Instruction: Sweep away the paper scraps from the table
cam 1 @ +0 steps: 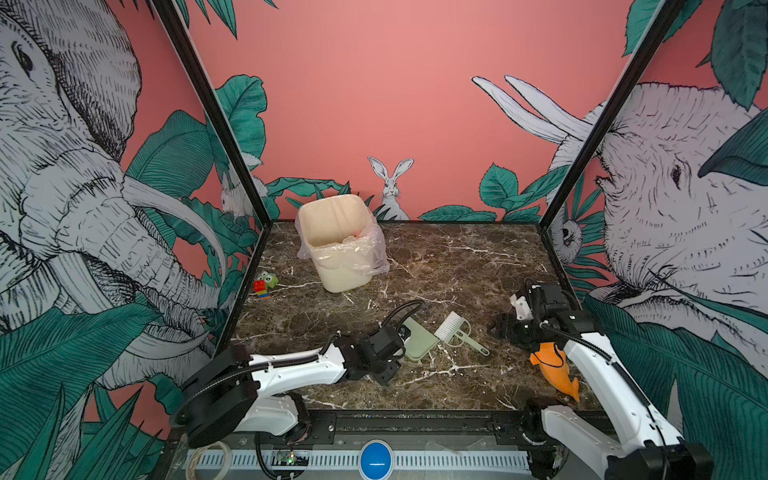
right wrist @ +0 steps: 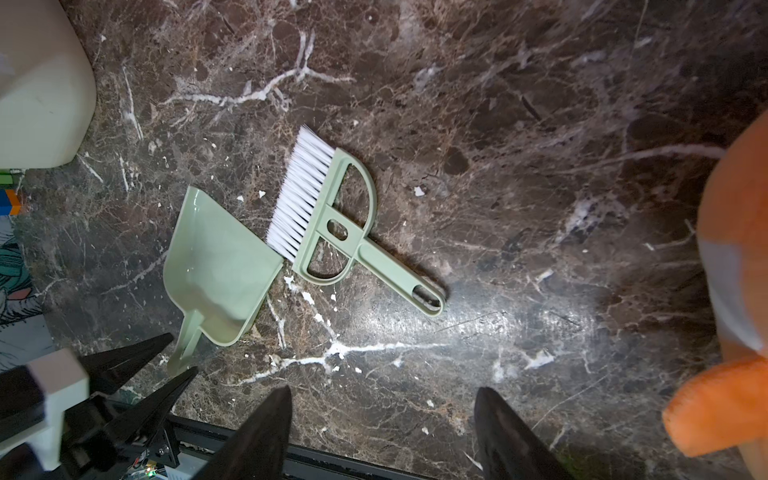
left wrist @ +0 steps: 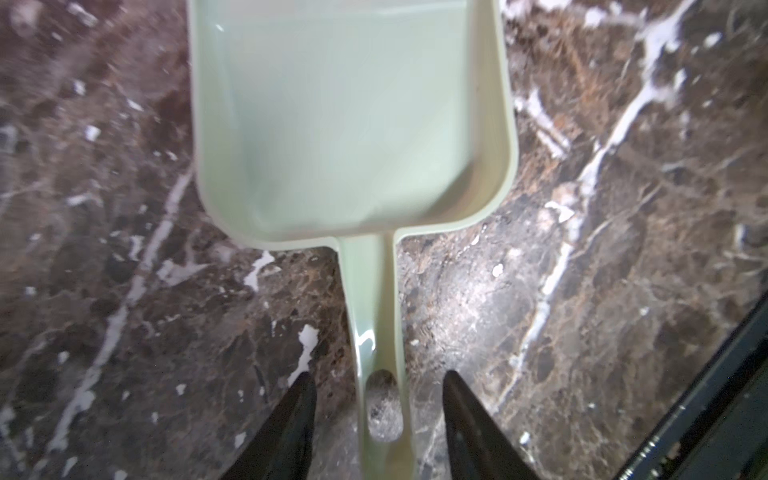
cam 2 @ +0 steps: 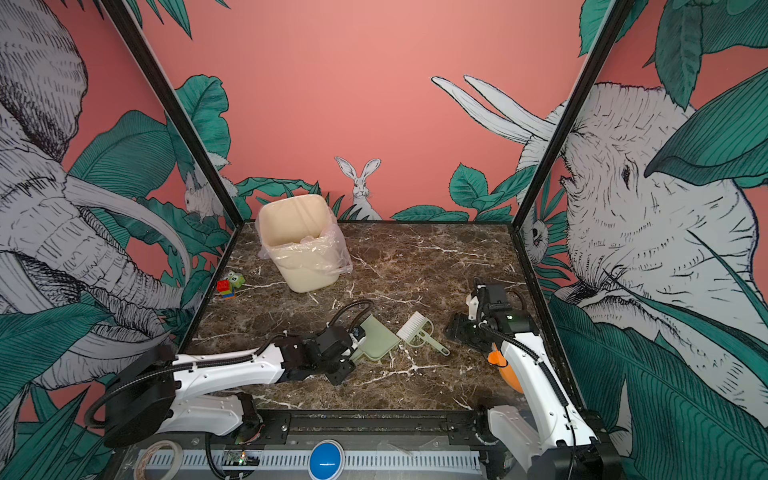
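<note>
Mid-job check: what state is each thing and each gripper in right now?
Dustpan: lying flat, empty, not gripped.
Brush: lying flat, bristles at the dustpan's open edge, not gripped.
Bin: upright, open, lined with a plastic bag.
Left gripper: open, fingers either side of the dustpan's handle.
Right gripper: open, empty.
Fish toy: lying flat, not gripped.
Blocks: clustered together, untouched.
</note>
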`<state>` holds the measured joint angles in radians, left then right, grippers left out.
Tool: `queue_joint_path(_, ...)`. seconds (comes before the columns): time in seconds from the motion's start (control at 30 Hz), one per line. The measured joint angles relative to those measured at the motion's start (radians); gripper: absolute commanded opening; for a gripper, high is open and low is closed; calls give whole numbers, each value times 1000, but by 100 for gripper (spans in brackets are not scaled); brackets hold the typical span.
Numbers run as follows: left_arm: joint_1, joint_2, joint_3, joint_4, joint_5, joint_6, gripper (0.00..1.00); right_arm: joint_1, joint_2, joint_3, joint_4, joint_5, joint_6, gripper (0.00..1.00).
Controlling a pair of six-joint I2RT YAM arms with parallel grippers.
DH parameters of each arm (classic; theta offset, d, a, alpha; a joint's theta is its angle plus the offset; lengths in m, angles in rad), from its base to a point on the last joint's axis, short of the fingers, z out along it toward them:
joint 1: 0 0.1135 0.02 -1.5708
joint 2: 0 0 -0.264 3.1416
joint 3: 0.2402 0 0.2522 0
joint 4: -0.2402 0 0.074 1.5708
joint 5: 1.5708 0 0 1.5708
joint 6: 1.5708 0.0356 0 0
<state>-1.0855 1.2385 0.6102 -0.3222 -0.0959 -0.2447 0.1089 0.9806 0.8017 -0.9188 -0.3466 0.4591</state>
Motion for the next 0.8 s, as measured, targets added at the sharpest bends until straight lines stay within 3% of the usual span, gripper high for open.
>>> queue_joint_path(0.2, 13, -206, 2, -52, -104, -15, 73, 1, 19, 2, 20, 33, -29, 73)
queue_joint_path(0.5, 147, -390, 13, -97, -360, 25, 97, 7, 35, 38, 170, 149, -99, 87)
queue_joint_path(0.8, 372, -405, -14, 53, -578, 169, 99, 40, 122, 34, 380, 331, -213, 99)
